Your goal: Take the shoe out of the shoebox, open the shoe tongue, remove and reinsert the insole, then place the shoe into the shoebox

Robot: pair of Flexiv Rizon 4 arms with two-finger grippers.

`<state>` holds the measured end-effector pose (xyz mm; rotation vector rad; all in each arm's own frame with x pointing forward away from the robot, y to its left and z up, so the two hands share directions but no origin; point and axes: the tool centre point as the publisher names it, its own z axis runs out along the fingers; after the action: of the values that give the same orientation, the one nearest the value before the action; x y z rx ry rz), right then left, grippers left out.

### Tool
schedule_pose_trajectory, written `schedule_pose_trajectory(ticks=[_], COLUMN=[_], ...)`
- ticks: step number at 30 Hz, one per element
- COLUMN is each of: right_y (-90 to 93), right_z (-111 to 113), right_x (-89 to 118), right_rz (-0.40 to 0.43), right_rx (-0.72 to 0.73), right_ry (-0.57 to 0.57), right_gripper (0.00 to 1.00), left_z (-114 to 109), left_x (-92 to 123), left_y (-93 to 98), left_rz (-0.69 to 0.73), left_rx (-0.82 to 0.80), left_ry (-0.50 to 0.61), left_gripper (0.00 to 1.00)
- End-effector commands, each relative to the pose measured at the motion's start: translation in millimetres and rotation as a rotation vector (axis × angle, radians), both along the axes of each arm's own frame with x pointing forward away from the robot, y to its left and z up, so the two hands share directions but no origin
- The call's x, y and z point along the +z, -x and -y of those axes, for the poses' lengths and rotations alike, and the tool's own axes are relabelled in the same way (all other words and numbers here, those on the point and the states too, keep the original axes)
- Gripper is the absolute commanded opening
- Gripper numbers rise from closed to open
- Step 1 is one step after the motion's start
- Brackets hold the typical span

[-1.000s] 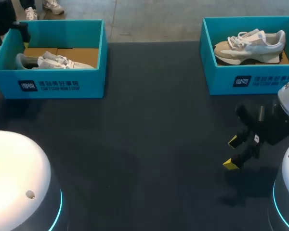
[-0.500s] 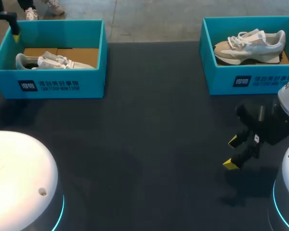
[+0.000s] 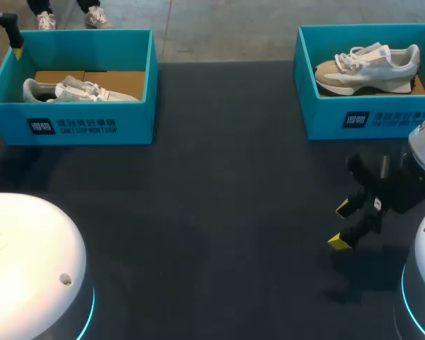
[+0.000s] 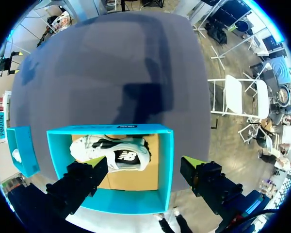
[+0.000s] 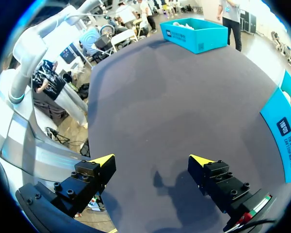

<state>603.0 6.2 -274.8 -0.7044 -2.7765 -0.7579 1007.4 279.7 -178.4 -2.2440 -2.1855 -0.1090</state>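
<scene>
Hovering my left hand (image 4: 144, 167), fingers apart, over the teal box (image 4: 167, 165). The white-and-grey shoe (image 4: 110, 153) lies inside on its side, dark logo up. Black print marks the box front. My right hand (image 5: 153, 161) is spread above the table (image 5: 184, 97).

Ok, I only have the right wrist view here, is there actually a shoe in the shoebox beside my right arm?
Observer: Yes, the head view shows a beige and white shoe inside the right shoebox, toe toward the table middle.
Operator: And my left jaws?
Observer: Open, hanging over the left shoebox by its far left corner.
Operator: Anything in that one?
Observer: A white shoe lying on its side on the cardboard floor.
</scene>
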Motion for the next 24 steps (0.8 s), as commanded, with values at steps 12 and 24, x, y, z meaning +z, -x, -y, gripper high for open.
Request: schedule_pose_trajectory(ticks=[12, 24], right_y=[-39.6, -82.9], right_z=[7, 30], right_x=[43, 74], right_rz=[-0.014, -0.054], right_rx=[-0.055, -0.207], right_ry=[0.134, 0.351], right_gripper=[1.00, 1.00], left_z=[0, 0], left_x=[0, 0], left_y=[1.2, 1.2], left_rz=[0.002, 0.002], left_rx=[0.000, 0.000], left_ry=[-0.002, -0.002], left_gripper=[1.00, 1.00])
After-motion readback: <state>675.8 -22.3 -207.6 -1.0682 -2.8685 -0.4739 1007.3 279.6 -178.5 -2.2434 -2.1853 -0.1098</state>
